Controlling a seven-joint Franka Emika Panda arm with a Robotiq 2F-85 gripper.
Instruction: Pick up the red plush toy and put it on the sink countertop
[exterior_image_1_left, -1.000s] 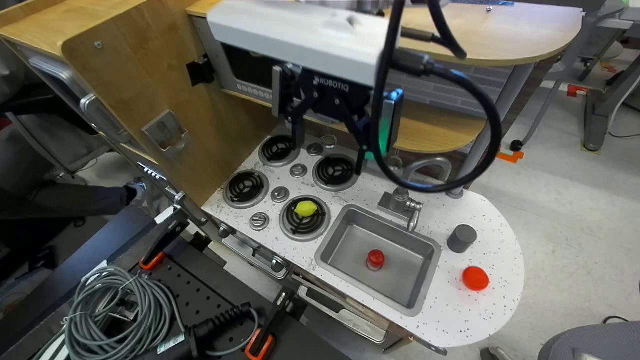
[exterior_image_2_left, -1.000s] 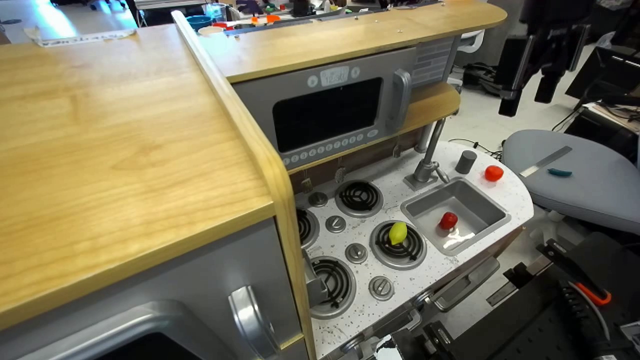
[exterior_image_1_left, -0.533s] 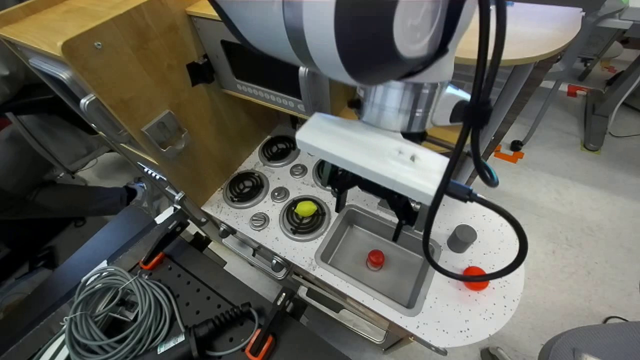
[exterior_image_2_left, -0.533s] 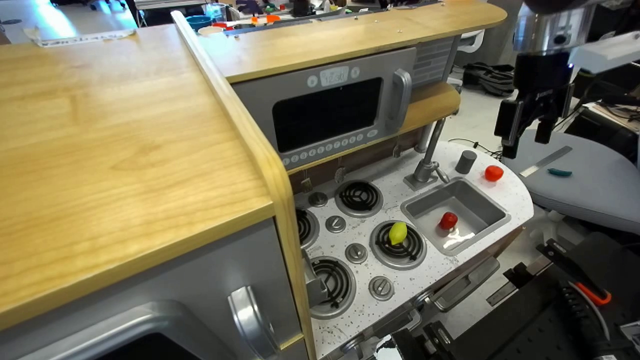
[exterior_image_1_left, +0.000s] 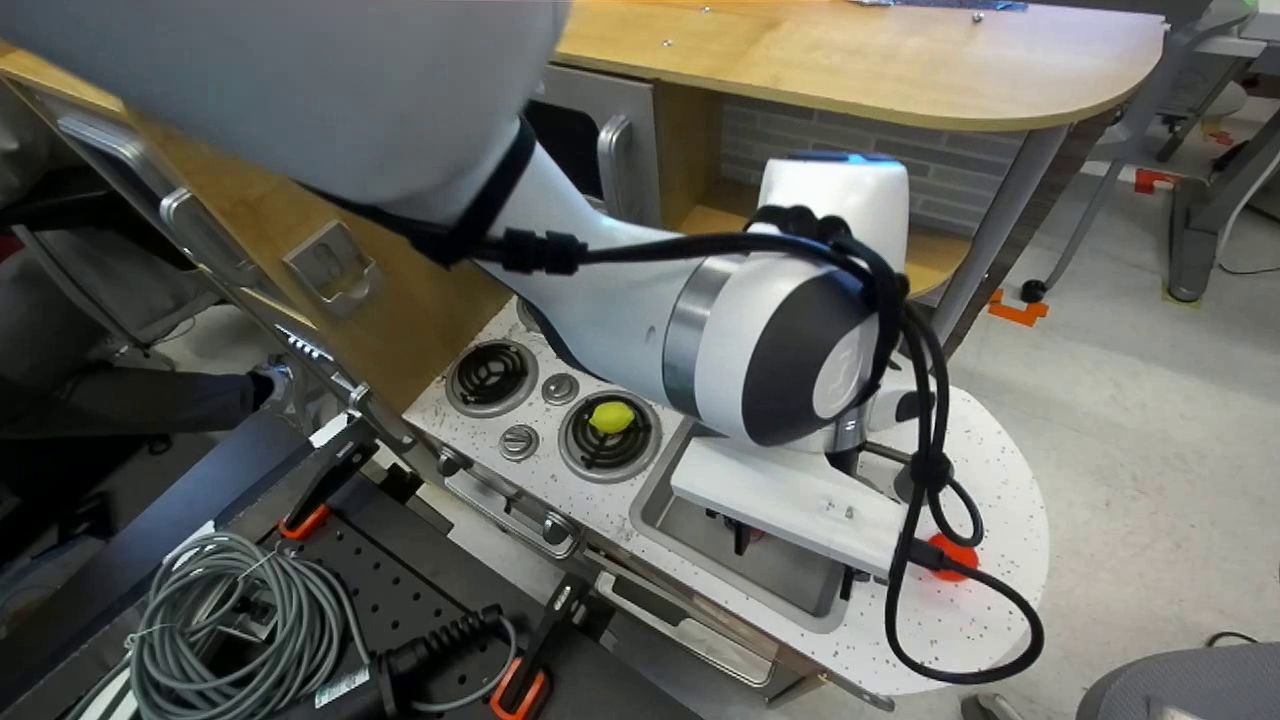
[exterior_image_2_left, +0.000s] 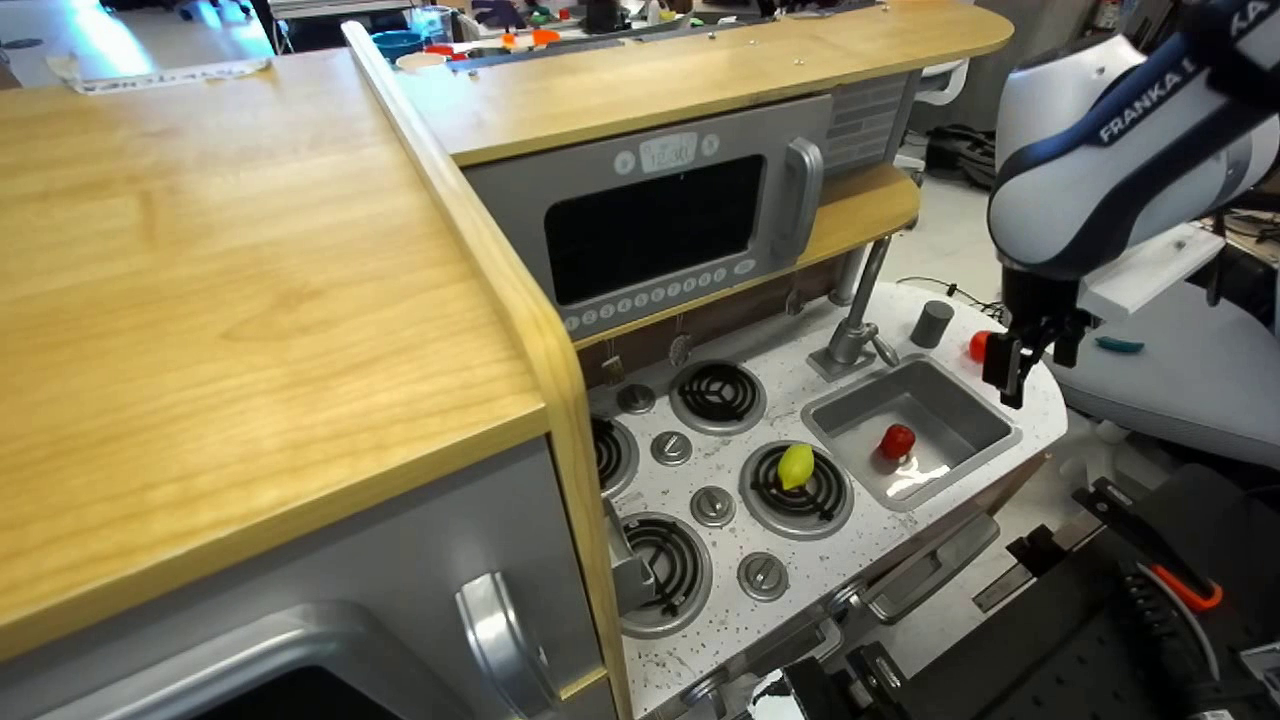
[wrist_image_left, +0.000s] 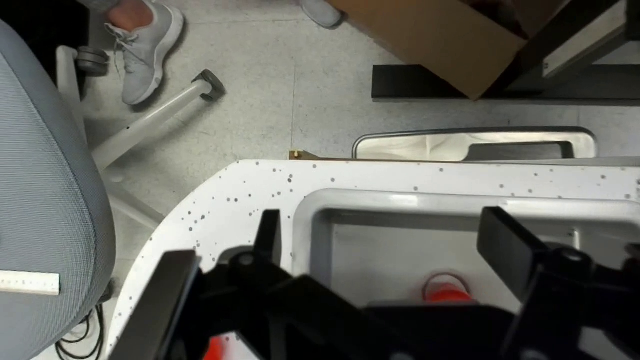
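The white arm (exterior_image_1_left: 600, 310) has a grey band (exterior_image_1_left: 693, 330), FRANKA lettering (exterior_image_2_left: 1145, 102), black cables (exterior_image_1_left: 670, 247) and a black pincer (wrist_image_left: 382, 232).

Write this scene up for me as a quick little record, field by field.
Toy: red, down in the basin
Gripper: jaws wide apart, holding nothing
Counter: white, speckled; bears a grey cylinder and another red object
One burner: lemon on it
Status: toy not yet picked up
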